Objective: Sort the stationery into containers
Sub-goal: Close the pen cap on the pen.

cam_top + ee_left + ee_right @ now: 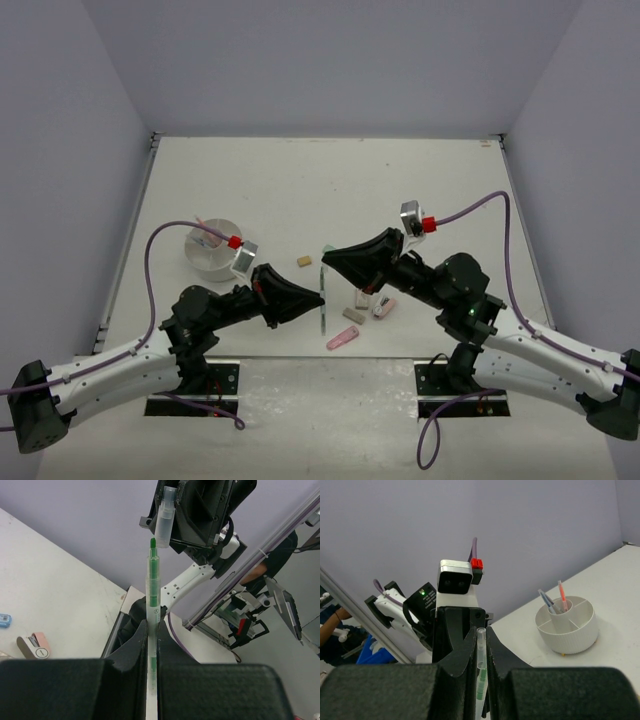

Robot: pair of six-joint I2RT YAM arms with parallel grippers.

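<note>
My left gripper (152,625) is shut on a green marker (152,580), which points away from it with its green tip bare. My right gripper (481,632) is shut on the marker's clear cap (481,650). In the left wrist view the cap (163,515) sits just past the tip and slightly to one side of it. From above, the two grippers (318,298) (326,256) meet nose to nose over the table's middle, with the marker (323,305) between them. The round white container (213,252) (567,625) stands at the left, with a blue pen (546,600) and an orange pen (562,594) in its centre cup.
Below the right gripper lie a tan eraser (304,261), a grey eraser (351,314), a pink marker (342,339) and a pink-and-white item (383,306). The left wrist view shows a pink item (35,645) and a small blue one (4,620) on the table.
</note>
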